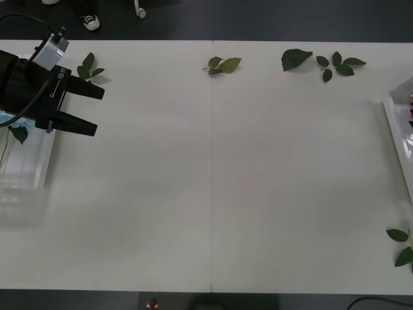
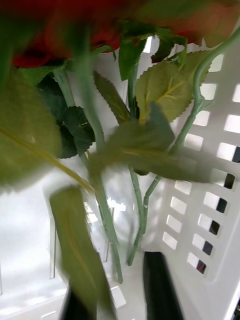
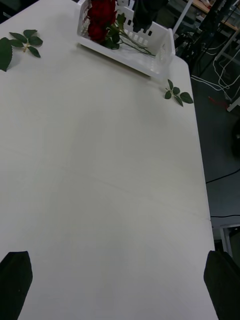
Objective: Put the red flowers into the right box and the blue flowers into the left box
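Note:
My left gripper [image 1: 84, 108] hovers open and empty at the table's far left, just past the left box [image 1: 29, 165]. A scrap of blue flowers [image 1: 5, 118] and a dark leaf peek out under that arm; the rest is hidden. The right box [image 1: 395, 126] sits at the right edge. It holds the red flowers [image 3: 101, 19], blooms bunched at one end and stems along the floor. Inside it, my right gripper [image 2: 115, 280] has its black fingers [image 2: 159, 285] partly apart. A green stem of the red flowers [image 2: 35, 50] runs down between them, not pinched.
Loose green leaf sprigs lie along the far edge: one by the left gripper [image 1: 89, 68], one at the middle [image 1: 223, 64], a cluster further right [image 1: 322, 62]. Another sprig [image 1: 403, 245] lies near the front right corner. The right box's slotted wall [image 2: 210, 210] stands close beside my right fingers.

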### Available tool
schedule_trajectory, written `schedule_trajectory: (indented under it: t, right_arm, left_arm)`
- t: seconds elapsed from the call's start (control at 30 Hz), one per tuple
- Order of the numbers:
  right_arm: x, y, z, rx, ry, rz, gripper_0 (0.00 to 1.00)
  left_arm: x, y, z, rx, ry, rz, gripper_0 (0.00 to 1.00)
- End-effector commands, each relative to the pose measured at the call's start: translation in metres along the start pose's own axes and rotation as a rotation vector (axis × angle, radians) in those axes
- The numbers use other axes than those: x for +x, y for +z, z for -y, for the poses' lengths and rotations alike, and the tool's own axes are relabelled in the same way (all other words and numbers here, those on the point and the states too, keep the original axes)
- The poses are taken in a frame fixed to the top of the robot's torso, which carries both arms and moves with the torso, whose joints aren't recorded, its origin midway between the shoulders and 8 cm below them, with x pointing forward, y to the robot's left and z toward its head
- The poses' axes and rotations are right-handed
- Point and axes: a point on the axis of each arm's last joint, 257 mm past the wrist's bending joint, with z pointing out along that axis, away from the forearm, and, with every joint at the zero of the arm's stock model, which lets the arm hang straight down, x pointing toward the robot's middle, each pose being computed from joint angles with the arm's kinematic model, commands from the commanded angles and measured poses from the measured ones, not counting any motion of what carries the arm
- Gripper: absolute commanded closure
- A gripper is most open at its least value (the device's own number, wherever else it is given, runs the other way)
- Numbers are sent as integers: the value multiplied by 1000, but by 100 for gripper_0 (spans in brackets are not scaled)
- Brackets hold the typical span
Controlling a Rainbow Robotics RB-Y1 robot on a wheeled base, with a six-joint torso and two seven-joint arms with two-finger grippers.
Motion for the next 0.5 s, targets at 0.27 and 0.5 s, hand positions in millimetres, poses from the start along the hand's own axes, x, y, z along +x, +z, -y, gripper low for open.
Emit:
schedule_trajectory:
  t: [0.27,0.5]
  right_arm:
    - [-23,-22,2,-97,-92,70,0]
    - [-32,-59,-31,-351,-167,130,0]
  left_arm:
    - [-15,-22,-8,-48,19,-11,0]
    - [-15,-22,-8,-48,19,-11,0]
